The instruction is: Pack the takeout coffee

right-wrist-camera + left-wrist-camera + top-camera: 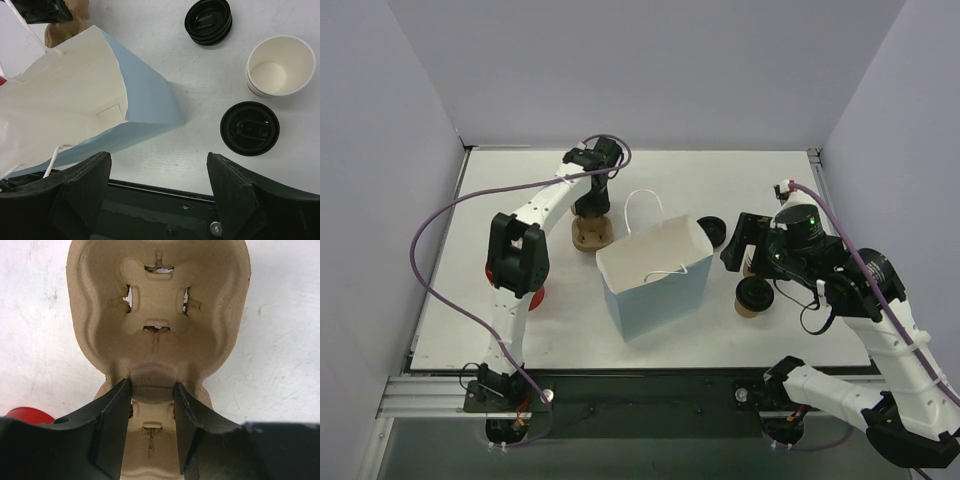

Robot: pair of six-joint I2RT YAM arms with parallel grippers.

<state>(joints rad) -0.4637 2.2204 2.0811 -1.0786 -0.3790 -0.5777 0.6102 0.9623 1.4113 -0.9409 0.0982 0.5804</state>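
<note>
The brown kraft cup with a black lid [755, 297] stands right of the light blue bag [655, 275]; it shows from above in the right wrist view [249, 128]. The red cup [535, 294] is mostly hidden behind the left arm; its edge shows in the left wrist view [27, 415]. My left gripper [591, 212] is shut on the middle ridge of the tan pulp cup tray [155, 300], its gripper [152, 390] straddling it. My right gripper [159, 175] is open and empty, held above the table between the bag [145, 95] and the lidded cup.
The bag stands open at the table's middle with white handles up. A stack of black lids [208, 21] and an open, empty stack of paper cups [280, 65] sit right of it. The table's front edge [165, 187] shows low in the right wrist view.
</note>
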